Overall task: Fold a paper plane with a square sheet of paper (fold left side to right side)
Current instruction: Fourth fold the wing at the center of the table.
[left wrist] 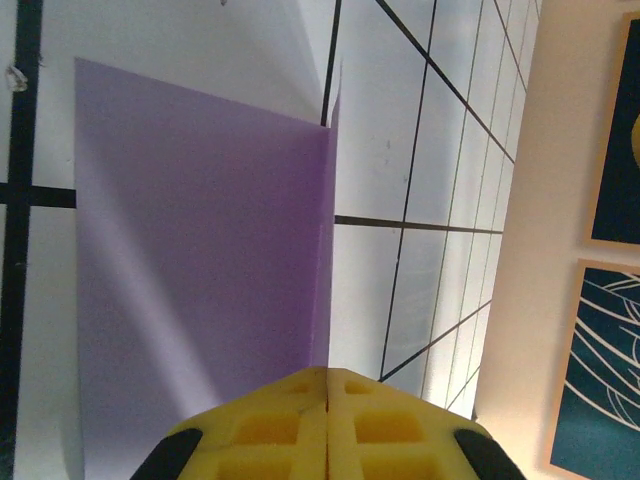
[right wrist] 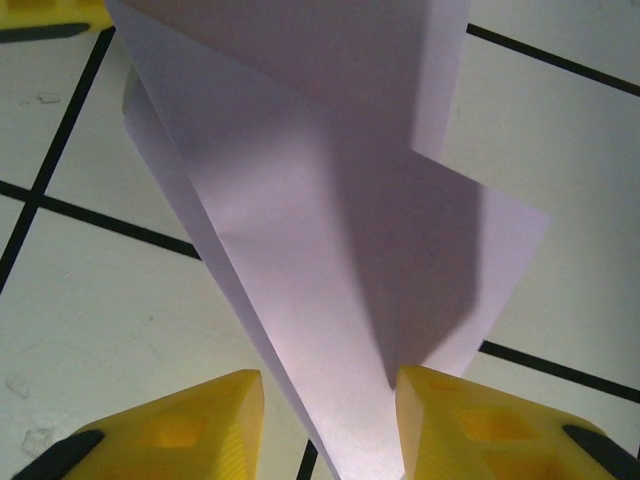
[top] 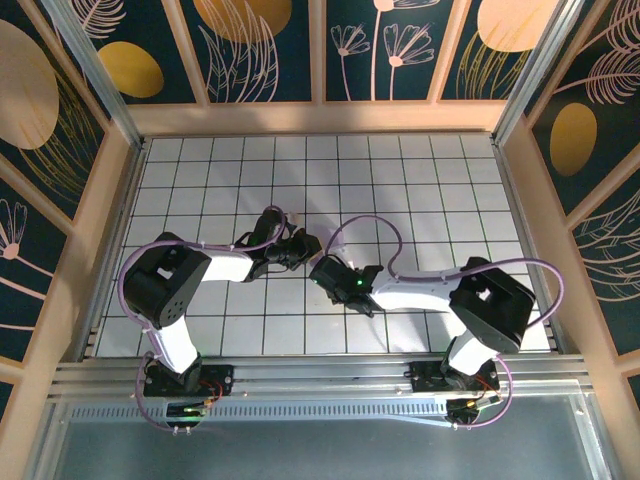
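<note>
The lavender sheet of paper lies partly folded on the white grid table. One flap stands upright along its right edge. My left gripper is shut, and that upright edge runs straight into the seam between its yellow pads. In the right wrist view the paper shows as overlapping layers that taper toward the camera. My right gripper is open, with the tapering layer passing between its fingers and brushing the right pad. From above, the left gripper and right gripper meet at the table's middle and cover the paper.
A raised wooden frame and decorated panels enclose the grid table. Purple cables loop over the right arm. A metal rail runs along the near edge by both arm bases.
</note>
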